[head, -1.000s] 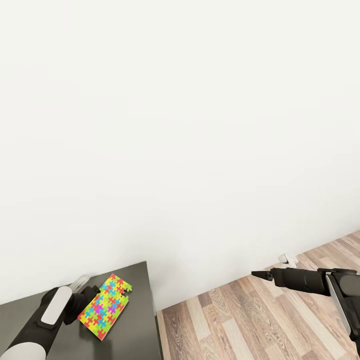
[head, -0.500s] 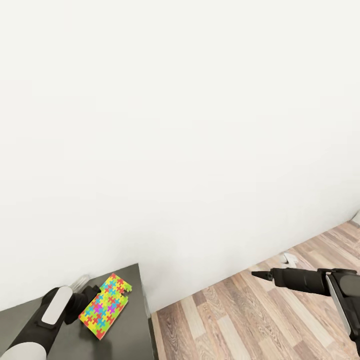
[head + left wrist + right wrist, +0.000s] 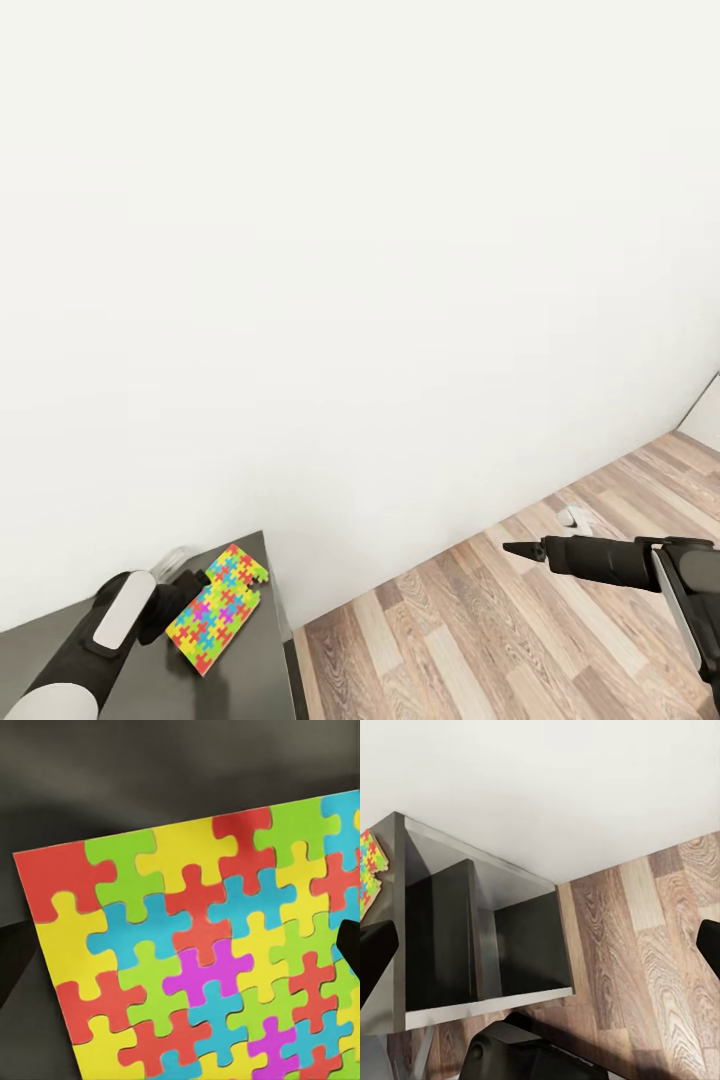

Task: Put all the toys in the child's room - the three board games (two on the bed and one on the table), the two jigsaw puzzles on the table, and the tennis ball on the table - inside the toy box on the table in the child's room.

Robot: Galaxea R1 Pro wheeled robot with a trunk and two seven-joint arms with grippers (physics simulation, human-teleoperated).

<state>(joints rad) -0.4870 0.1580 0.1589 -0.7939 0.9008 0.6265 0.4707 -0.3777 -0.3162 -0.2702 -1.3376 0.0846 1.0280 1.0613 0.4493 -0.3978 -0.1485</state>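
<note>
Between the earlier head pictures and this one the whole scene had slid leftward, so the camera had turned: the dark cabinet top [image 3: 240,670] now took up less of the lower left, more wood-plank floor [image 3: 480,620] showed, and a room corner had come in at the right edge.

Reaching in from the lower left of the head view, the left gripper [image 3: 185,600] was clenched on a jigsaw puzzle [image 3: 218,610], holding the flat box tilted over the cabinet top near its edge. The left wrist view showed the puzzle [image 3: 202,960] close up, dark fingertips at both side edges.

At the lower right, the right arm stretched leftward over the floor, its gripper [image 3: 525,550] ending in a dark point with the jaws released, both fingertips at the side edges of the right wrist view.

A white wall [image 3: 360,250] filled most of the head view; a small white part of the robot showed by the right arm. The right wrist view showed the cabinet's open compartments [image 3: 480,937].
</note>
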